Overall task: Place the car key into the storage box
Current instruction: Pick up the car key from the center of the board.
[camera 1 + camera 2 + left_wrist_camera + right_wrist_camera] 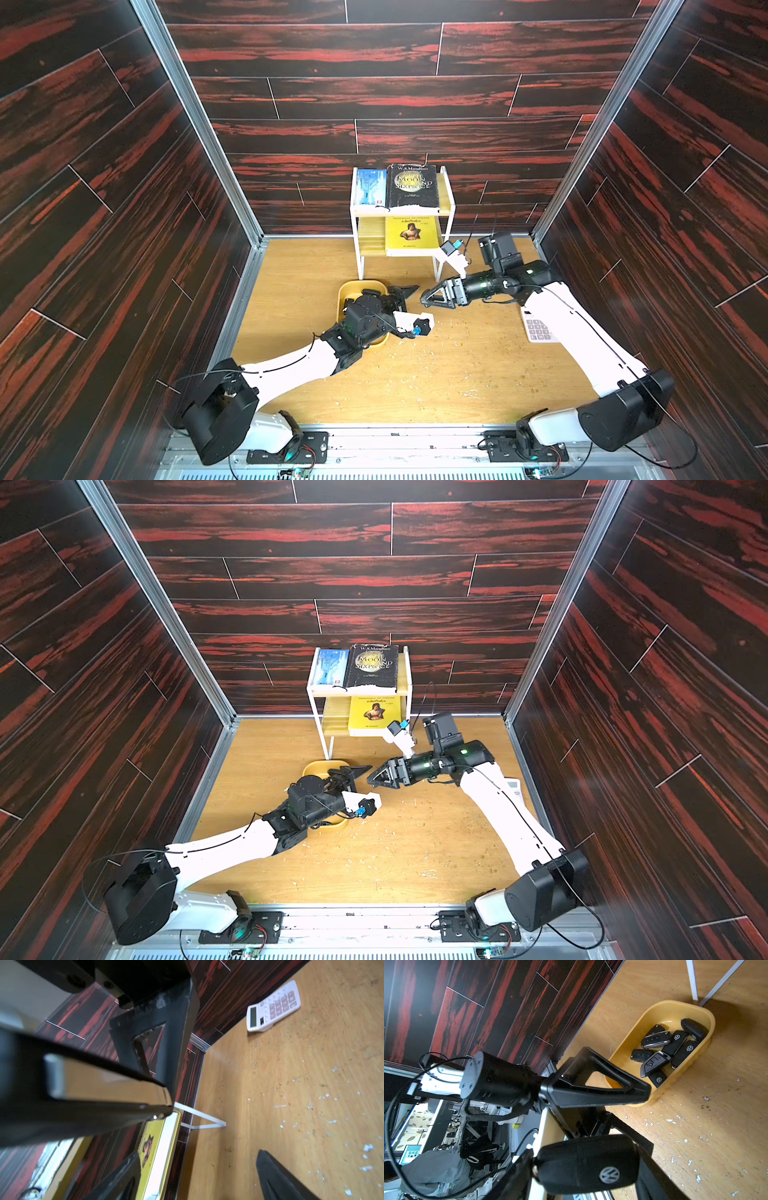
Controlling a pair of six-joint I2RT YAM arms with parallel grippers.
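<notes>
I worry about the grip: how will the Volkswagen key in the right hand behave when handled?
The car key looks rigid and smooth, so it may slip in the right hand. Flat-sided, it probably will not roll.

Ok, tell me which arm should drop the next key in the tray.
Left. The right gripper is shut on a key, just beside the tray. The left gripper is open and empty, and probably must take the key from the right gripper first.
</notes>
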